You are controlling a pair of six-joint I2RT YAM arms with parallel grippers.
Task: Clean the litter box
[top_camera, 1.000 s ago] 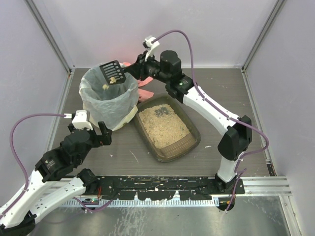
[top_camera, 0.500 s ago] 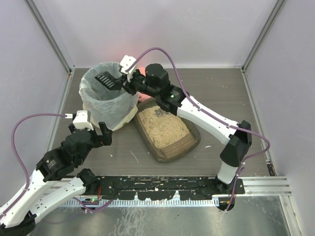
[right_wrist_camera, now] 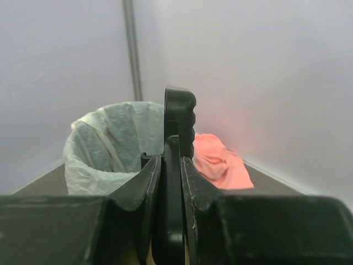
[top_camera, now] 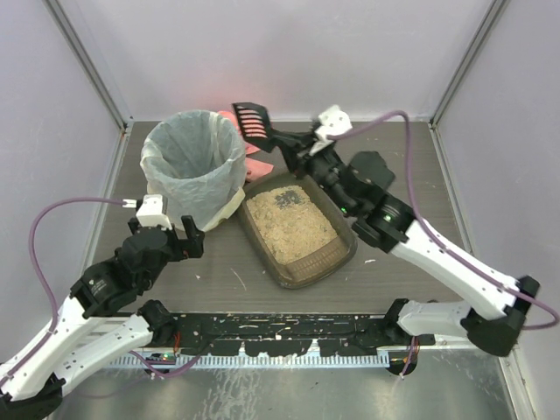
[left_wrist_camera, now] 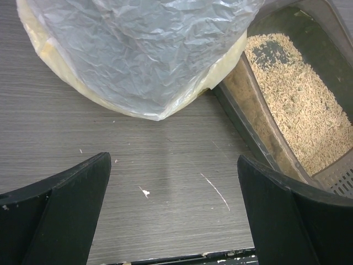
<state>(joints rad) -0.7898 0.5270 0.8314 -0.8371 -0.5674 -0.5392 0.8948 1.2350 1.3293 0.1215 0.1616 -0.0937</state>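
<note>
- Right gripper (top_camera: pixel 297 147): clamped on scoop (top_camera: pixel 253 122) handle, aloft past far end of box (top_camera: pixel 352 241)
- Left gripper (top_camera: pixel 164 234): spread wide, empty, beside bin (top_camera: pixel 175 188)
- Place of box: mid-table, nearward of the clamped jaws, long axis far-left to near-right, right arm nearer
- Just beside its far-left corner: bin; behind, pink cloth (top_camera: pixel 256 163)
- One each: box, scoop, bin, pink cloth

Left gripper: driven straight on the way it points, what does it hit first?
Likely the table, just short of the bagged bin; depth is unclear, so maybe the bin itself. The left gripper is open, empty.
</note>
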